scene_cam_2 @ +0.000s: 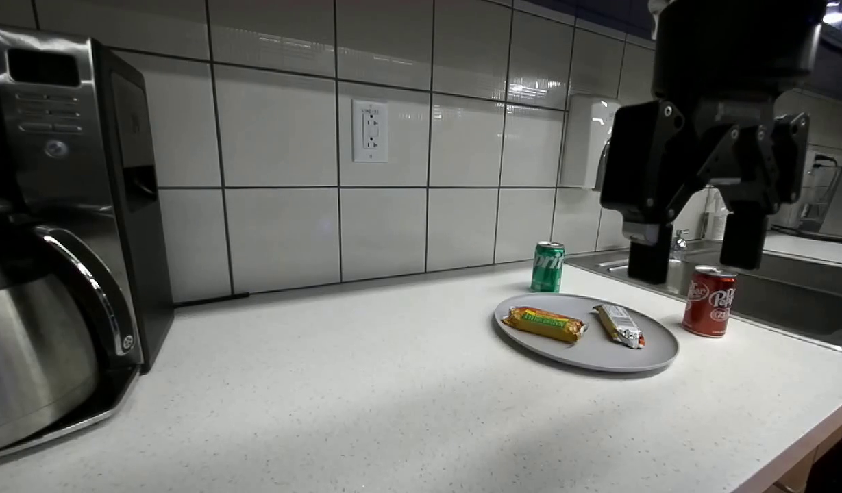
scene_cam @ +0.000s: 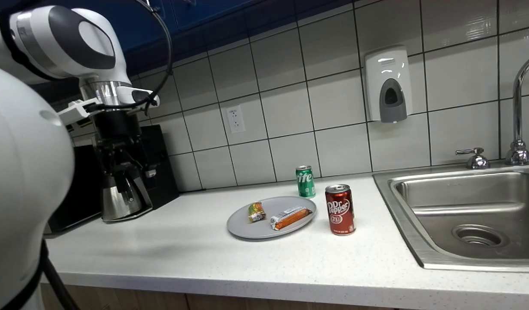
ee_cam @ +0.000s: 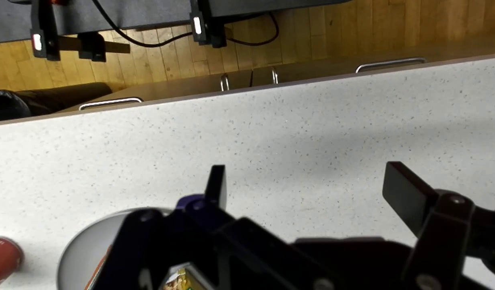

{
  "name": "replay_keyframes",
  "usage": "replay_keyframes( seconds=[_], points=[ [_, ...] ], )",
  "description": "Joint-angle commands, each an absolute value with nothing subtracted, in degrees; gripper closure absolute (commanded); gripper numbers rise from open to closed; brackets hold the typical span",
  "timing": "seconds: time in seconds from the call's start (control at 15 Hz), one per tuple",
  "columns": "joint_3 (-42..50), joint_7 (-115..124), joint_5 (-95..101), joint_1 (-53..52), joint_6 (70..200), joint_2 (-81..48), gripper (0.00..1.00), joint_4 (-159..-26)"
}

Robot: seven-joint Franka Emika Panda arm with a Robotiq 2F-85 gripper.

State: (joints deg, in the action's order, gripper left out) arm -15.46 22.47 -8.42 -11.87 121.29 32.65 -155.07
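Note:
My gripper (scene_cam_2: 697,257) is open and empty, held above the white counter. Its spread fingers also show in the wrist view (ee_cam: 305,173), with only countertop between them. In an exterior view the gripper (scene_cam: 135,181) appears in front of the coffee maker. A grey plate (scene_cam: 239,224) (scene_cam_2: 599,359) (ee_cam: 80,247) lies near it. On the plate are a yellow-wrapped bar (scene_cam: 256,212) (scene_cam_2: 544,324) and a silver-and-orange bar (scene_cam: 292,218) (scene_cam_2: 621,326). A green Sprite can (scene_cam: 306,184) (scene_cam_2: 547,268) stands upright behind the plate. A red Dr Pepper can (scene_cam: 340,212) (scene_cam_2: 708,307) (ee_cam: 2,258) stands upright beside it.
A coffee maker (scene_cam_2: 136,226) with a steel carafe (scene_cam: 118,200) (scene_cam_2: 30,356) stands at one end of the counter. A steel sink (scene_cam: 404,228) with a faucet (scene_cam: 518,116) is at the other. A soap dispenser (scene_cam: 387,82) hangs on the tiled wall. Drawer handles (ee_cam: 110,103) line the counter front.

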Motion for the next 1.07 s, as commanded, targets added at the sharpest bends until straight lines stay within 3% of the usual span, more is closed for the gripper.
replay_keyframes(
  seconds=[0.0,1.0],
  points=[
    [-14.11,20.32,-6.27,-10.16,122.11,34.83,0.0,-157.17],
    [-2.71,5.55,-0.38,-2.36,128.06,28.11,0.0,-154.91]
  ],
)
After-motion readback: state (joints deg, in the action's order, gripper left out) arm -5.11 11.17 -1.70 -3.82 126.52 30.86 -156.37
